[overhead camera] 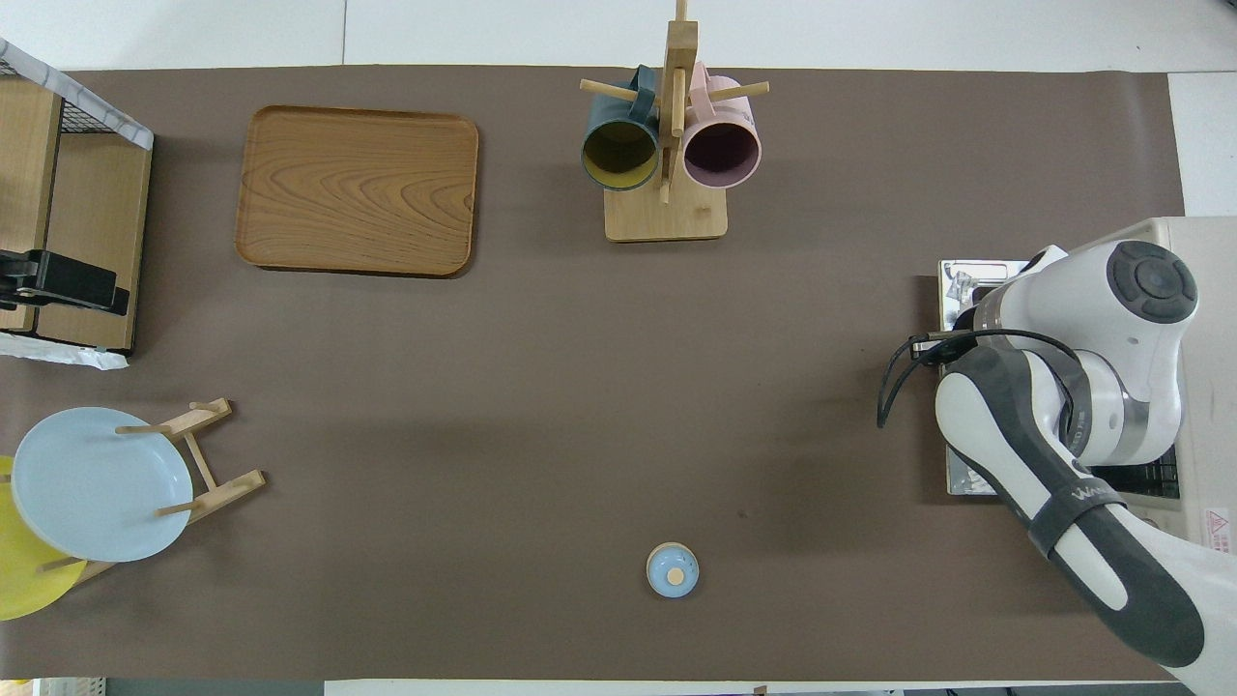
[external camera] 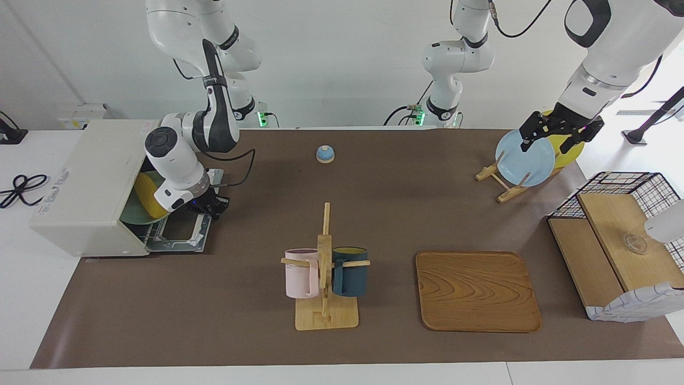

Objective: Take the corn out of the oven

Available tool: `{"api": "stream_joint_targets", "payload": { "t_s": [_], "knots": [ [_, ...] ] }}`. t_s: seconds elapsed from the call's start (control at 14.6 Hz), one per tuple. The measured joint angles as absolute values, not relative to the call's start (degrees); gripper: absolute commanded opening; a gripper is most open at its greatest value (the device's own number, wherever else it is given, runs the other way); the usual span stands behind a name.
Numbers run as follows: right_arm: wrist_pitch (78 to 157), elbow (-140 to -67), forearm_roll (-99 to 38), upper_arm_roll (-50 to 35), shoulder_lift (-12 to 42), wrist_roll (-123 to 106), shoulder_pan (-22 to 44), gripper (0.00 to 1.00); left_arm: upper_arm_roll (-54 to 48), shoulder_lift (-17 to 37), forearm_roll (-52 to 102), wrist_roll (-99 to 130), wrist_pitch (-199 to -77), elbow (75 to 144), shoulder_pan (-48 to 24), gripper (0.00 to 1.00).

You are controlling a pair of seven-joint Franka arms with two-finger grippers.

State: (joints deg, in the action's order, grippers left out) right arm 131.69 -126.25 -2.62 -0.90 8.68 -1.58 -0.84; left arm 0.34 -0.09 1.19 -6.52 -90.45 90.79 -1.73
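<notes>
One corn [external camera: 145, 193] lay on a green plate [external camera: 136, 215] inside the oven [external camera: 91, 184], whose door [external camera: 184, 238] hung fully down. The right end effector [external camera: 210, 206] sat pinched shut over that door, at its outer edge, away from the corn. A brown mat [external camera: 374, 208] covered the surface. The left end effector [external camera: 558, 132] hovered wide apart, holding nothing, over the blue plate [external camera: 523, 160].
</notes>
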Motion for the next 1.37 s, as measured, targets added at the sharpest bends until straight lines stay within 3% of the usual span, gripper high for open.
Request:
{"api": "stream_joint_targets", "payload": {
  "t_s": [0.07, 0.34, 0.55, 0.75, 1.03, 1.37],
  "knots": [
    [131.7, -126.2, -2.7, -0.8, 8.7, -1.4, -0.8, 0.00, 0.3, -0.1, 1.2, -6.5, -90.6, 90.8, -1.7, 1.00],
    [132.6, -125.3, -2.7, 0.3, 8.7, 1.7, 1.1, 0.27, 0.1, -0.1, 1.2, -6.5, -91.3, 91.0, -1.8, 1.00],
    [130.3, -123.4, -2.6, 0.4, 8.6, 2.2, 2.0, 0.28, 0.0, -0.1, 1.2, -6.5, -91.6, 91.1, -1.8, 1.00],
    [121.1, -118.9, -2.2, 0.8, 7.3, 2.2, 2.0, 0.39, -0.1, -0.1, 1.2, -6.5, -91.9, 91.1, -1.8, 1.00],
    [112.9, -116.9, 0.1, 1.7, 3.9, 2.3, 0.6, 0.46, -0.3, -0.1, 1.2, -6.5, -92.3, 91.1, -1.8, 1.00],
    [111.3, -118.0, 0.4, 1.9, 3.4, 0.9, -3.9, 0.46, -0.4, -0.1, 1.2, -6.5, -92.3, 91.1, -1.8, 1.00]
  ]
}}
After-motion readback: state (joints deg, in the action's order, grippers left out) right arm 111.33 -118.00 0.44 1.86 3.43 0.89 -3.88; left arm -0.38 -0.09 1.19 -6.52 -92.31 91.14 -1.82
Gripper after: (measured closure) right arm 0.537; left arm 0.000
